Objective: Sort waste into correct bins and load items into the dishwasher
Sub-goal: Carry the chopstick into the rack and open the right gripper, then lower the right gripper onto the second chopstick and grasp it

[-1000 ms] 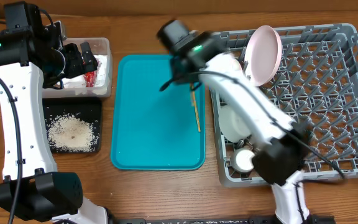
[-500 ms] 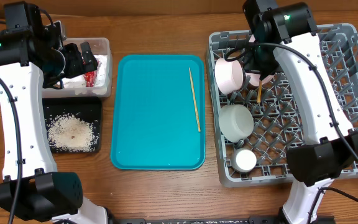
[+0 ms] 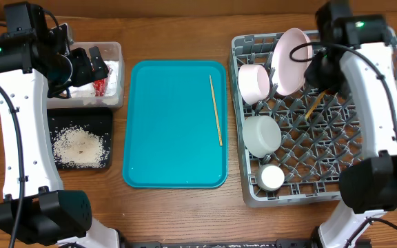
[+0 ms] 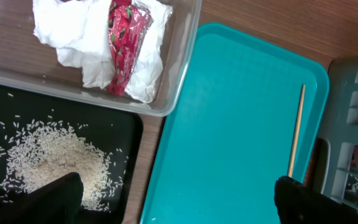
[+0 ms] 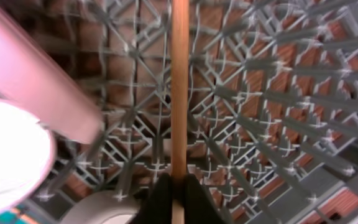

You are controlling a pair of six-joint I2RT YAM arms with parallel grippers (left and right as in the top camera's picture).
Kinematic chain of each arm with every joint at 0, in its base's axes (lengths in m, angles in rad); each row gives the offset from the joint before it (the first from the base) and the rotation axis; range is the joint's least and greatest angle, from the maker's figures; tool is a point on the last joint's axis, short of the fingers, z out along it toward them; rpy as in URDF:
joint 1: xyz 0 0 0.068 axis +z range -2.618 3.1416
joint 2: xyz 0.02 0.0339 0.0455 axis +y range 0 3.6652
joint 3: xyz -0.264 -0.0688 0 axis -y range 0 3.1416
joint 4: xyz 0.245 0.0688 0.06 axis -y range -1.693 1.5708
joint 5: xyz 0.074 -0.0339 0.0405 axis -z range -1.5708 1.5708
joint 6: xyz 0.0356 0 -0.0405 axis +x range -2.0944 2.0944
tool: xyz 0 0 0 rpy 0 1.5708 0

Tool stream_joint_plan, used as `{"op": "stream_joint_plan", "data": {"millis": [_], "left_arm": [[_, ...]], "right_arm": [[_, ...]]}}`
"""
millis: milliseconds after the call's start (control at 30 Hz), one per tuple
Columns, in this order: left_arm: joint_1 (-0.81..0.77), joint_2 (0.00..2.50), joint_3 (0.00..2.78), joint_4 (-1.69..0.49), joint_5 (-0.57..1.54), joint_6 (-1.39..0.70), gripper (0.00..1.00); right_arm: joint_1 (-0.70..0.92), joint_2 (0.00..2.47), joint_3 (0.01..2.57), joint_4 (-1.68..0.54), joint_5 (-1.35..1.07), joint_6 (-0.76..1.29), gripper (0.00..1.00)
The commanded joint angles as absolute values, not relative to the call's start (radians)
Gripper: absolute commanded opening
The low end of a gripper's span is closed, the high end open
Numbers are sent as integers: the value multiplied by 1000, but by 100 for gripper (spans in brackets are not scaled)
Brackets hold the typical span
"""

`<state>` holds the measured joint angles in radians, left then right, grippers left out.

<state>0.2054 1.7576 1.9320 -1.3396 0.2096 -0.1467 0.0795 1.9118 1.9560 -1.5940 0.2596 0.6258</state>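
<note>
Overhead, the right gripper (image 5: pixel 171 190) hangs above the far part of the grey rack (image 3: pixel 364 145), which fills the desk's right edge. It is clenched on a chopstick (image 3: pixel 313 107) that slants down toward the grid. Just left of it the pink plate (image 3: pixel 291 58) stands on edge, with a smaller dish (image 3: pixel 255 83) leaning beside it, so that far-left stretch of the rack is crowded. A pale bowl (image 3: pixel 262 134) sits nearer along the rack's left side, and a white cup (image 3: pixel 271 178) is at its near-left corner. From the right wrist, upright pegs surround the stick and the plate is a blur at the left. The left gripper (image 3: pixel 96 63) hovers with fingers spread wide and empty over the clear tub (image 3: pixel 116 48) at the desk's far-left corner, its arm hiding part of the tub. Inside lie a napkin (image 4: pixel 86 37) and a red-and-white scrap (image 4: pixel 124 43). Just nearer, a black tray (image 3: pixel 54 117) holds rice (image 3: pixel 80 146). Mid-desk, a teal tray (image 3: pixel 171 138) carries the other chopstick (image 3: pixel 216 110) near its right rim.
</note>
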Motion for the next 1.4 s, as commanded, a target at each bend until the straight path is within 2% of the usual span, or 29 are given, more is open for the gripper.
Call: {"op": "stream_joint_plan", "data": {"millis": [0, 100, 133, 233, 367, 533, 733, 867, 1167, 1367], "left_arm": [[209, 1739, 1952, -1338, 218, -135, 100], [209, 1739, 1952, -1338, 218, -135, 100], [209, 1739, 1952, -1338, 218, -135, 100], [209, 1739, 1952, -1338, 218, -135, 100], [209, 1739, 1952, -1338, 218, -135, 100], [209, 1739, 1952, -1338, 218, -135, 100], [209, 1739, 1952, -1338, 218, -135, 100], [209, 1739, 1952, -1338, 218, -135, 100], [209, 1739, 1952, -1338, 218, -135, 100], [209, 1739, 1952, -1338, 218, -135, 100]], "right_arm": [[84, 1908, 1894, -1563, 225, 648, 20], [84, 1906, 1894, -1555, 223, 648, 40], [84, 1904, 1895, -1555, 223, 648, 44], [84, 1902, 1919, -1560, 218, 638, 45], [119, 1892, 1996, -1530, 152, 527, 45], [279, 1885, 2043, -1406, 92, 414, 45], [497, 1945, 2015, -1219, 103, 392, 49], [576, 2055, 2015, -1166, 103, 393, 49], [598, 2307, 2015, -1152, 110, 396, 49], [598, 2371, 2015, -1148, 110, 395, 49]]}}
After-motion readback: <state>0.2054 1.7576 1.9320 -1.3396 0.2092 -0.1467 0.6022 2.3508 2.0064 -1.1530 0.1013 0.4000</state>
